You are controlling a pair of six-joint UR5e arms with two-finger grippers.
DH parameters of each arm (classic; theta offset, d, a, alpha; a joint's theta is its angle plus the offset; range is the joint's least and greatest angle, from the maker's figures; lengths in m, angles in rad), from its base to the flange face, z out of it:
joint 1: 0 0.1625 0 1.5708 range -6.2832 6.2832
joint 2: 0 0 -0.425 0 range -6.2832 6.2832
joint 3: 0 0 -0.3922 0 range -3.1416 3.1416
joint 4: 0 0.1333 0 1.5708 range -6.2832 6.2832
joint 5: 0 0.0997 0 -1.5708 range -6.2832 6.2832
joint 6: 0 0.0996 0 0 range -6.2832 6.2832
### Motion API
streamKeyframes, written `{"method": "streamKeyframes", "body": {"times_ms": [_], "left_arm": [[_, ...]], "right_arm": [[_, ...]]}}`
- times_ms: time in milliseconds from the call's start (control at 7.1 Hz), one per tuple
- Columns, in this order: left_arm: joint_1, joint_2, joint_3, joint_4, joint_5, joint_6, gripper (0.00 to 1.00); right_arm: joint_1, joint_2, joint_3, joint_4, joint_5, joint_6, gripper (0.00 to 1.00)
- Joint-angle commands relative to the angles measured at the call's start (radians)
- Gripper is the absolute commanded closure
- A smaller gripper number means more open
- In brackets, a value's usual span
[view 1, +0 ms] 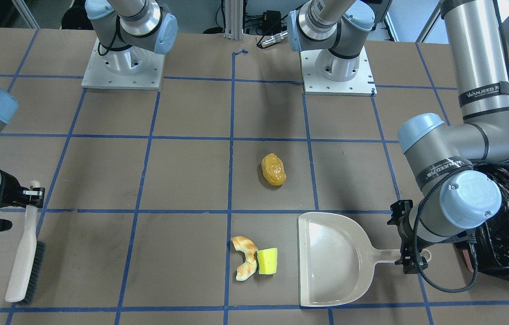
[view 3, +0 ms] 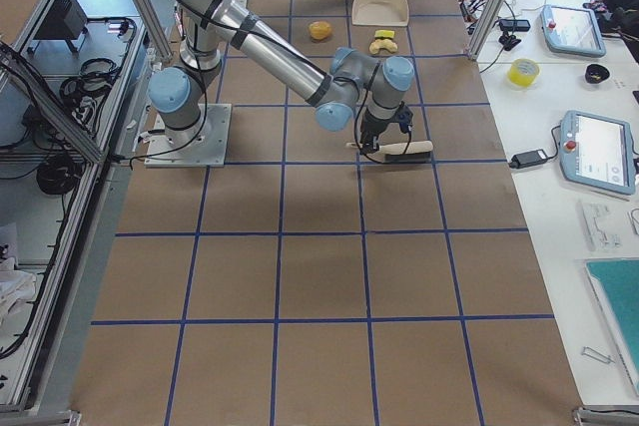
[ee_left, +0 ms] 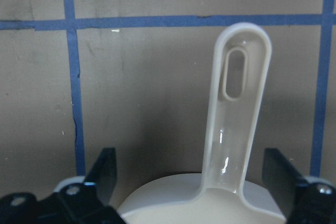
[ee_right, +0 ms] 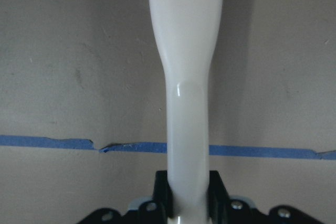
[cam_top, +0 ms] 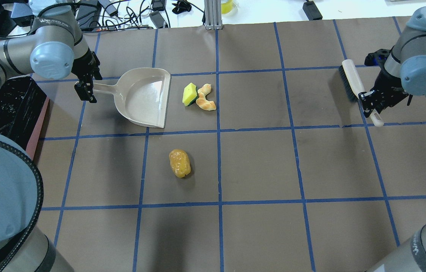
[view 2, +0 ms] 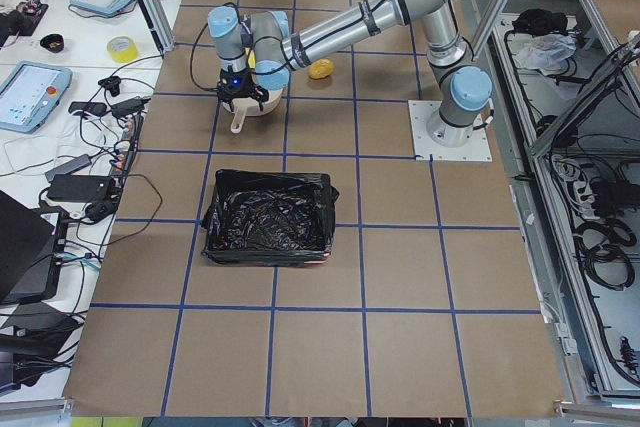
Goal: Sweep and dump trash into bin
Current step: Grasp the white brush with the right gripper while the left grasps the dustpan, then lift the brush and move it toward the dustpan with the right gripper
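Observation:
The amber-yellow lump (view 1: 273, 169) lies alone mid-table. The croissant-like piece (view 1: 245, 257) and the yellow sponge block (view 1: 267, 261) touch each other, just off the mouth of the beige dustpan (view 1: 331, 259). My left gripper (view 1: 410, 253) is open, its fingers (ee_left: 107, 163) standing wide on either side of the dustpan's handle (ee_left: 236, 108). My right gripper (view 1: 28, 194) is shut on the white handle (ee_right: 186, 77) of a hand brush (view 1: 24, 262) far off to the other side. The pink bin (view 1: 467, 262) with its black bag (view 1: 507, 225) stands behind my left arm.
In the overhead view the bin (cam_top: 37, 128) sits at the table's left edge, close to my left elbow. Blue tape lines grid the brown table (cam_top: 258, 166). Both arm bases (view 1: 123, 67) stand at the table's robot side.

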Motion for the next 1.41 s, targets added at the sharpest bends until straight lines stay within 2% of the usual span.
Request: {"method": "streamKeyframes", "body": {"times_ms": [0, 282, 423, 563, 704, 845, 986, 1127, 1268], "left_arm": [[0.0, -0.017, 0.0, 0.042, 0.0, 0.002, 0.01], [0.0, -0.019, -0.003, 0.072, -0.003, 0.005, 0.01], [0.0, -0.023, -0.011, 0.074, -0.003, 0.005, 0.01], [0.001, -0.028, -0.012, 0.074, 0.005, 0.046, 0.02], [0.001, -0.034, -0.009, 0.074, 0.006, 0.048, 0.02], [0.001, -0.037, -0.008, 0.074, 0.006, 0.045, 0.09], [0.001, -0.04, -0.009, 0.077, 0.003, 0.045, 0.55], [0.001, -0.042, -0.011, 0.077, 0.002, 0.048, 0.86], [0.001, -0.042, -0.008, 0.077, -0.001, 0.034, 1.0]], "right_arm": [[0.0, -0.006, -0.003, 0.0, 0.0, 0.003, 0.85], [0.03, -0.044, -0.039, 0.021, -0.008, 0.039, 0.88], [0.101, -0.058, -0.05, 0.05, -0.036, 0.071, 0.89], [0.179, -0.074, -0.055, 0.075, -0.076, 0.18, 0.9], [0.272, -0.089, -0.066, 0.118, -0.08, 0.316, 0.9], [0.357, -0.089, -0.091, 0.176, -0.077, 0.46, 0.91], [0.462, -0.081, -0.127, 0.223, -0.066, 0.65, 0.91], [0.562, -0.059, -0.145, 0.227, -0.025, 0.855, 0.92], [0.616, -0.034, -0.147, 0.219, 0.035, 0.968, 0.93]]}}
